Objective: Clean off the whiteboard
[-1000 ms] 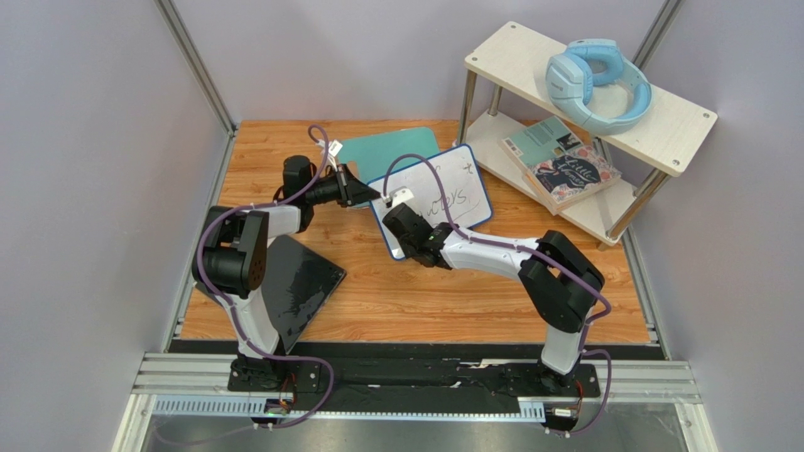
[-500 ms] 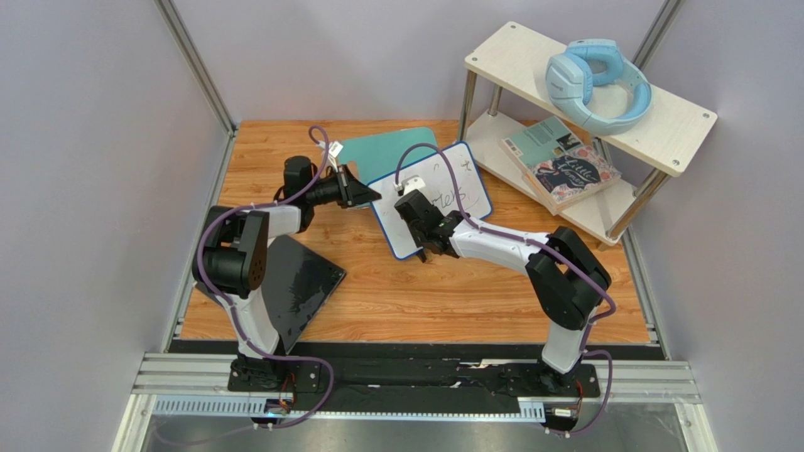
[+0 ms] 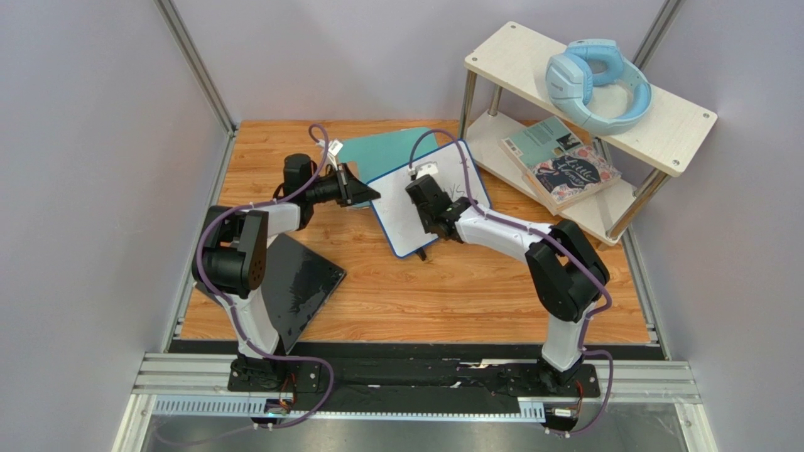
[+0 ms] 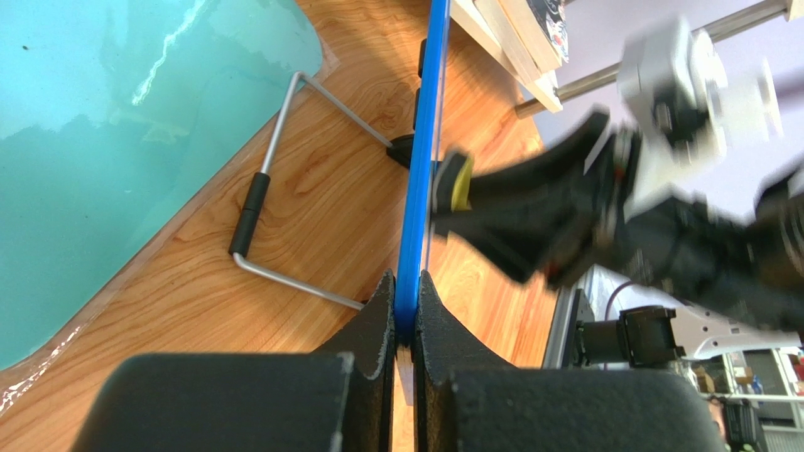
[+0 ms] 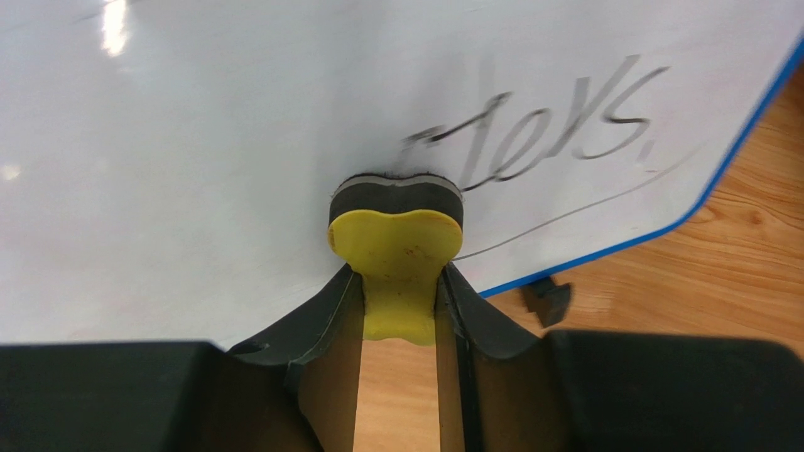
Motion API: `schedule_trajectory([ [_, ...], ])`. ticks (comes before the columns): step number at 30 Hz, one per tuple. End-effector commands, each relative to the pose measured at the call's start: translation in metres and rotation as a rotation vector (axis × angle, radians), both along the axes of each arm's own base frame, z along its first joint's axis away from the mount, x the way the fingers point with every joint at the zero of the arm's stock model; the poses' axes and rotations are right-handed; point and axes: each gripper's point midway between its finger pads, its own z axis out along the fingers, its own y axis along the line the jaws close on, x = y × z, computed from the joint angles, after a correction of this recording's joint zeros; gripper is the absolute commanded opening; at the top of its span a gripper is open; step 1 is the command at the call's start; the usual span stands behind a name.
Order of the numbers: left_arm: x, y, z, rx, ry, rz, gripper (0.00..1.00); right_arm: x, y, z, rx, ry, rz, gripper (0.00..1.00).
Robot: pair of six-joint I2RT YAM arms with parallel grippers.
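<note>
Wood-grain tabletop (image 3: 453,301) carries everything.
- White two-tier shelf with metal legs (image 3: 528,66) sits at the back right. Pale blue over-ear headphones (image 3: 594,80) are on its top tier, a stack of books (image 3: 566,169) on the lower one.
- Small white whiteboard with a thin blue frame (image 3: 401,226) is at centre-back, standing tilted on a bent metal wire stand (image 4: 283,188). It sits just in front of the teal flat mat (image 3: 377,155), between the two arms.
- Glossy black flat slab (image 3: 297,287) lies near the left arm's base, well apart from the board.
- Left gripper (image 4: 406,282): fingers closed tight on the board's blue frame at its left edge, seen edge-on in the wrist view.
- Right gripper (image 5: 396,273): fingers clamped on the stem of a yellow eraser with a dark felt pad (image 5: 396,235). The felt is pressed flat on the white face.
- Dark handwriting (image 5: 547,127) sits on the board just right of the felt, its first letter touching the pad, with a thin drawn line below it. The surface left of the pad is bare white.
- Small black foot (image 5: 547,299) sits under the lower frame edge.
</note>
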Motion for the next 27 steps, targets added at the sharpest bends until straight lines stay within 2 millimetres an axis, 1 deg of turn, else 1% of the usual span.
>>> schedule_trajectory([
  [1,0.000,0.003,-0.005,0.043,-0.041,-0.019,0.00,0.049,-0.059,0.011,0.043,-0.087,-0.201,0.00],
  [3,0.000,0.003,-0.006,0.043,-0.037,-0.020,0.00,0.057,-0.070,0.016,0.036,-0.096,-0.223,0.00],
  [4,0.000,0.002,-0.004,0.042,-0.040,-0.021,0.00,0.066,-0.078,0.021,0.035,-0.106,-0.241,0.00],
  [5,0.000,0.002,-0.004,0.043,-0.039,-0.024,0.00,0.069,-0.083,0.016,0.024,-0.093,-0.252,0.00],
  [6,0.000,0.002,-0.005,0.045,-0.033,-0.024,0.00,0.073,-0.086,0.015,0.024,-0.088,-0.258,0.00],
  [7,0.000,0.002,-0.004,0.046,-0.037,-0.026,0.00,0.081,-0.089,0.021,0.028,-0.099,-0.263,0.00],
  [10,-0.001,0.002,-0.005,0.050,-0.033,-0.031,0.00,0.090,-0.088,0.018,0.013,-0.102,-0.251,0.00],
  [11,-0.001,0.002,-0.005,0.051,-0.032,-0.031,0.00,0.094,-0.085,0.020,0.018,-0.118,-0.237,0.00],
  [15,-0.001,0.002,-0.005,0.051,-0.031,-0.033,0.00,0.099,-0.076,0.026,0.063,-0.153,-0.183,0.00],
  [20,-0.002,0.002,-0.004,0.051,-0.033,-0.035,0.00,0.107,-0.068,0.044,0.109,-0.202,-0.154,0.00],
  [23,-0.002,0.002,-0.005,0.051,-0.033,-0.037,0.00,0.112,-0.060,0.053,0.129,-0.214,-0.107,0.00],
  [24,-0.002,0.002,-0.005,0.051,-0.033,-0.037,0.00,0.113,-0.051,0.056,0.139,-0.213,-0.057,0.00],
  [26,-0.002,0.002,-0.005,0.051,-0.032,-0.038,0.00,0.112,-0.039,0.057,0.167,-0.197,0.008,0.00],
  [27,-0.002,0.002,-0.005,0.051,-0.034,-0.038,0.00,0.108,-0.027,0.056,0.201,-0.172,0.067,0.00],
])
